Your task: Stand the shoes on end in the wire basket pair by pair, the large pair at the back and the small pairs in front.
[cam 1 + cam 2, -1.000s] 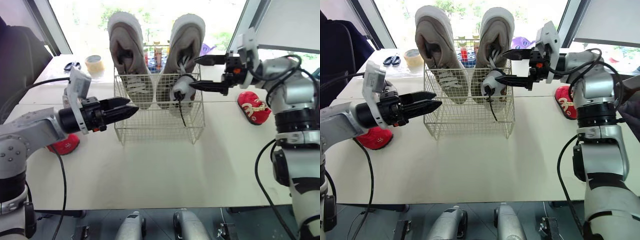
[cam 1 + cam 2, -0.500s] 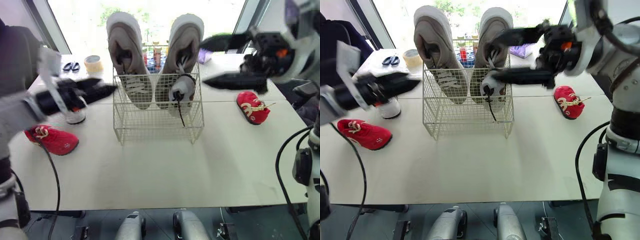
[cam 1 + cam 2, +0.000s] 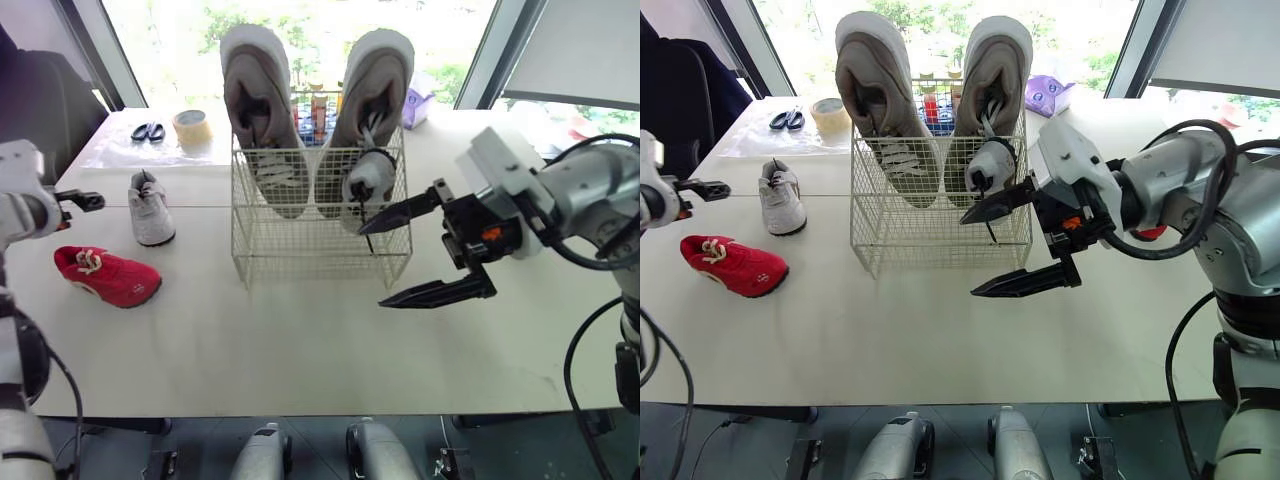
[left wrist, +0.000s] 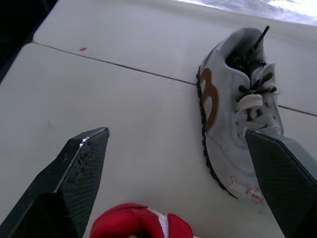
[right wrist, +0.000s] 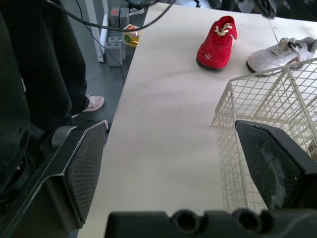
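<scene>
The large pair was already done: the two big grey shoes (image 3: pixel 262 120) stood on end, side by side, at the back of the wire basket (image 3: pixel 320 250). In front of them, on the right side of the basket, one small white shoe (image 3: pixel 365 180) stood upright, its black lace hanging down. Its partner, the other small white shoe (image 3: pixel 150 208), lay on the table (image 3: pixel 300 340) to the left of the basket, and a red shoe (image 3: pixel 108 277) lay near it, closer to the front edge. I judged that the task was about half done, with at least these two small shoes left to place. The right gripper (image 3: pixel 373 265) hung just in front of the basket, its jaws wide apart and empty. The left gripper (image 4: pixel 173 133) was above the two loose shoes, its jaws also apart and holding nothing.
</scene>
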You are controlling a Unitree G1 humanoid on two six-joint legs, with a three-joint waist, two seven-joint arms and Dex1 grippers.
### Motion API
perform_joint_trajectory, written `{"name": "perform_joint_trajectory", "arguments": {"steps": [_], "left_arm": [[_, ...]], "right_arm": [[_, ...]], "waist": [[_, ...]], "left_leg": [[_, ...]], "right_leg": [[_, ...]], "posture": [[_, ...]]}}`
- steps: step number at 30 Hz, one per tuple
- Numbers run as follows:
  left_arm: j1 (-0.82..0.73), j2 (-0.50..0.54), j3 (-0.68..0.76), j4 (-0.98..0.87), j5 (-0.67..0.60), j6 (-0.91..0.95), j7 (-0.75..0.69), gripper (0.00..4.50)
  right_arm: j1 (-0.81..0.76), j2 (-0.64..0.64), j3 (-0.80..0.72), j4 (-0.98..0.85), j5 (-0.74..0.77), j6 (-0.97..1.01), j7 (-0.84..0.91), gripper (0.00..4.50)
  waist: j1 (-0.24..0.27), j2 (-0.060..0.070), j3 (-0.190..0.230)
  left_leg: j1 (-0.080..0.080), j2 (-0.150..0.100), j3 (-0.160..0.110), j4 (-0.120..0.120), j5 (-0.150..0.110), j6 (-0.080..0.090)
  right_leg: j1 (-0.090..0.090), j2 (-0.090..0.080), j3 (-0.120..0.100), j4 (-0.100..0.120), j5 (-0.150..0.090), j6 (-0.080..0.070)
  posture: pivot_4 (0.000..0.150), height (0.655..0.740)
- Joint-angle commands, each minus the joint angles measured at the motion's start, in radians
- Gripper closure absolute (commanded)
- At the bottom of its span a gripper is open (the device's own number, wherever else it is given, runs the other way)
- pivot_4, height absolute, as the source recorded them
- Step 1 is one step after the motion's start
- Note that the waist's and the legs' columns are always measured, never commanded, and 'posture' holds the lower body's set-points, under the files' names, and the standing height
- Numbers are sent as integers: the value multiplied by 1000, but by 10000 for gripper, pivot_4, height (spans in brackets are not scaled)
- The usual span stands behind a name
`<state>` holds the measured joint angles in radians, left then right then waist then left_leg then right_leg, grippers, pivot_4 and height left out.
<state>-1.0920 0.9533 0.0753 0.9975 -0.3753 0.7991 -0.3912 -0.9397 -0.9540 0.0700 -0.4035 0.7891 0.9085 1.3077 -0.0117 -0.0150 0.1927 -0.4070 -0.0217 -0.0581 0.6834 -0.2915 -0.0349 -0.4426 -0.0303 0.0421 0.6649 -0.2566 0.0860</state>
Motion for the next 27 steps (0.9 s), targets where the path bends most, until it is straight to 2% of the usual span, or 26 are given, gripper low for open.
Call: {"name": "perform_joint_trajectory", "arguments": {"steps": [1, 6, 14, 17, 24, 25, 27], "left_arm": [[-63, -21, 13, 153, 82, -147, -27, 223], [-101, -82, 55, 277, 126, -282, -8, 223], [-118, -194, 152, 351, 159, -373, 127, 223], [-100, -230, 198, 364, 154, -376, 197, 8618], [-67, -290, 283, 370, 159, -375, 295, 42446], [-67, -295, 286, 369, 165, -377, 293, 44610], [-73, -300, 301, 366, 163, -374, 288, 44610]], "right_arm": [[-34, -5, -23, 5, -4, -18, -3, 0], [-32, -5, -35, 4, -6, -12, -34, 0], [-48, 4, -64, -1, 18, 20, -109, 0], [-59, 10, -85, -11, 48, 53, -154, 0], [-71, 5, -137, -26, 113, 124, -241, 0], [-68, 2, -140, -27, 116, 128, -247, 0], [-61, -6, -144, -31, 120, 132, -256, 0]], "waist": [[-1, 0, 0], [-4, -1, 0], [1, -1, 0], [1, -1, 0], [1, -1, 0], [2, -1, -1], [4, -1, -1]], "left_leg": [[0, 0, 0, 0, 0, 0], [-1, 1, 0, 0, 0, 0], [-1, 0, 0, 0, 0, 0], [-1, 0, 0, 0, 0, 0], [-1, 0, 0, 0, 0, 0], [-1, 0, 0, 0, 0, 0], [-1, -1, -1, 0, 0, 0]], "right_leg": [[0, 0, 0, 0, 0, 0], [-2, -2, 1, 0, 0, 0], [-2, -4, 1, 0, 0, 0], [-2, -4, 1, 0, 0, 1], [-2, -4, 1, 1, 0, 1], [-2, -4, 1, 1, 0, 0], [-2, -5, 1, 1, 0, 1]], "posture": [[1500, 7400], [1500, 7400], [1500, 7400], [1500, 7400], [1500, 7400], [1500, 7400], [1500, 7400]]}}
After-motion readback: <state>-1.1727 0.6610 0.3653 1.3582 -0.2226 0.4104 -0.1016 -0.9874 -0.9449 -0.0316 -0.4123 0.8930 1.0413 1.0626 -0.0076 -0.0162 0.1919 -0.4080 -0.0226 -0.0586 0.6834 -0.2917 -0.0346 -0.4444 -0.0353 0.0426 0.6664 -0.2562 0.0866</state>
